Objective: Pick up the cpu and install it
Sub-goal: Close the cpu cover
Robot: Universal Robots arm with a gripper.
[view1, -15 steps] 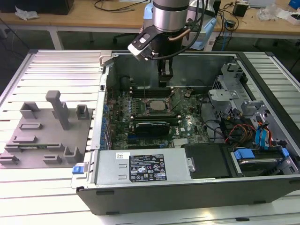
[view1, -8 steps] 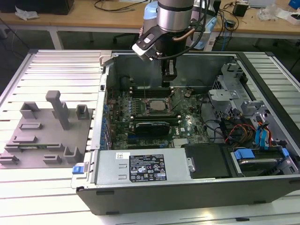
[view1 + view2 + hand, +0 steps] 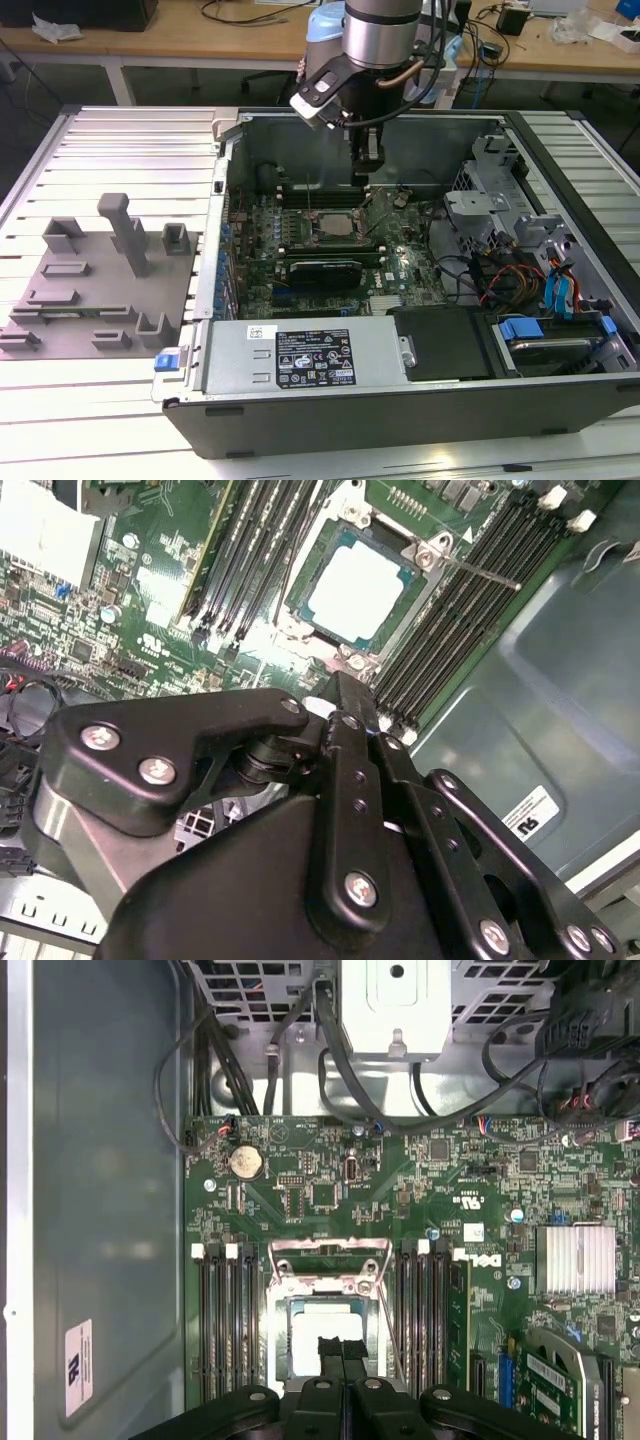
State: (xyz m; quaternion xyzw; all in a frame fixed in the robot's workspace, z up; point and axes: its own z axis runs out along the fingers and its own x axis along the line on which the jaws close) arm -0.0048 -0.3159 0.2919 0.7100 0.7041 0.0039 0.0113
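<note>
The cpu [image 3: 341, 226] lies flat in its socket on the green motherboard [image 3: 400, 265], inside the open computer case [image 3: 400, 420] that rests on the slatted tabletop [image 3: 100, 420]. In the second wrist view its pale silvery top [image 3: 362, 588] sits square within the socket frame, and a thin metal lever [image 3: 480, 572] runs along one side of it. In the first wrist view the socket's metal bracket [image 3: 325, 1260] is folded back off the chip, with rows of black memory slots [image 3: 225, 1320] on either side. The claw [image 3: 342, 1348] hangs above the motherboard, close over one edge of the cpu and apart from it; its two black fingers are clenched together, tip to tip, with nothing between them. In the exterior view the arm comes down into the case from above, the claw pointing straight down. A grey plastic tray [image 3: 70, 330] with upright posts lies on the tabletop outside the case, toward the exterior view's left
</note>
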